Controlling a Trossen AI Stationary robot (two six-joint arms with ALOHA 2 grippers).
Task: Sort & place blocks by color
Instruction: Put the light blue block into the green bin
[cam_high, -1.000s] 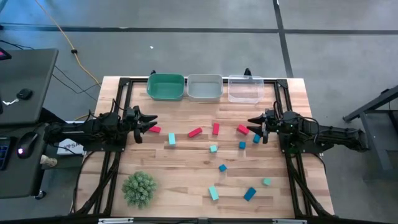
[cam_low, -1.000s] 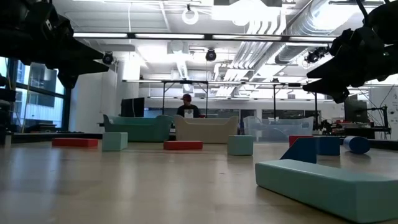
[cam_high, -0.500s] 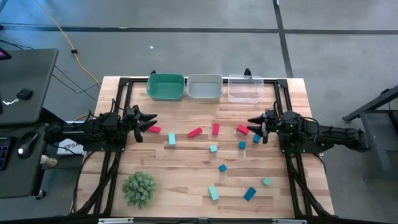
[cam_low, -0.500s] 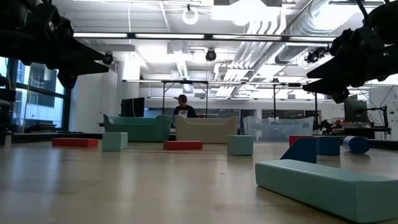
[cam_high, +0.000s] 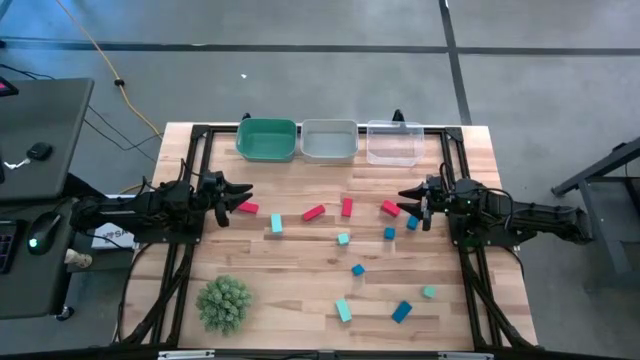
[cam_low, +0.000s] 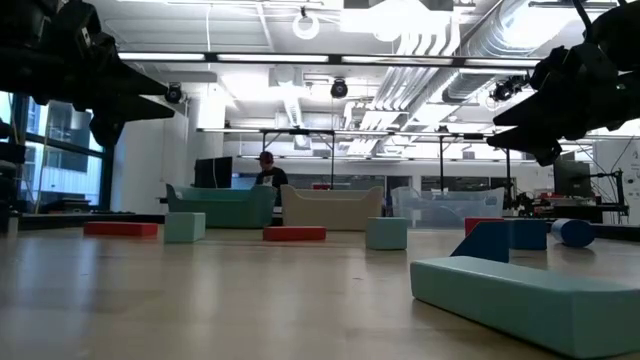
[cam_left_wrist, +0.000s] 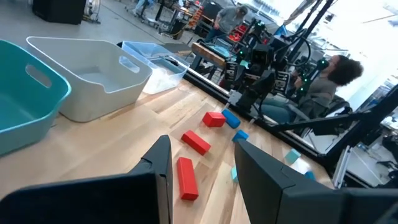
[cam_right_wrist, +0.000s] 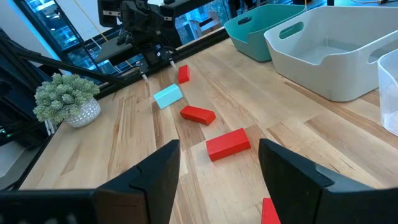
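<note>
Both arms hovering at worktop sides, nothing held; blocks loose on the wood.

Landmark: white bin (cam_high: 329, 141), mid back edge of the worktop (cam_high: 300, 290). Nearest the front edge, well away from the bin: spiky green plant (cam_high: 223, 302), a teal bar (cam_high: 343, 310), a blue block (cam_high: 401, 312). Midway toward the bin: small teal and blue cubes, then red bars (cam_high: 313, 213) closest in front of it. Left end effector (cam_high: 243, 197), fingers spread and empty, hangs left of the bin above a red block (cam_high: 249, 208). Right end effector (cam_high: 405, 198), fingers spread and empty, hangs to its right. Green bin (cam_high: 266, 139) and clear bin (cam_high: 392, 142) flank the white one.
</note>
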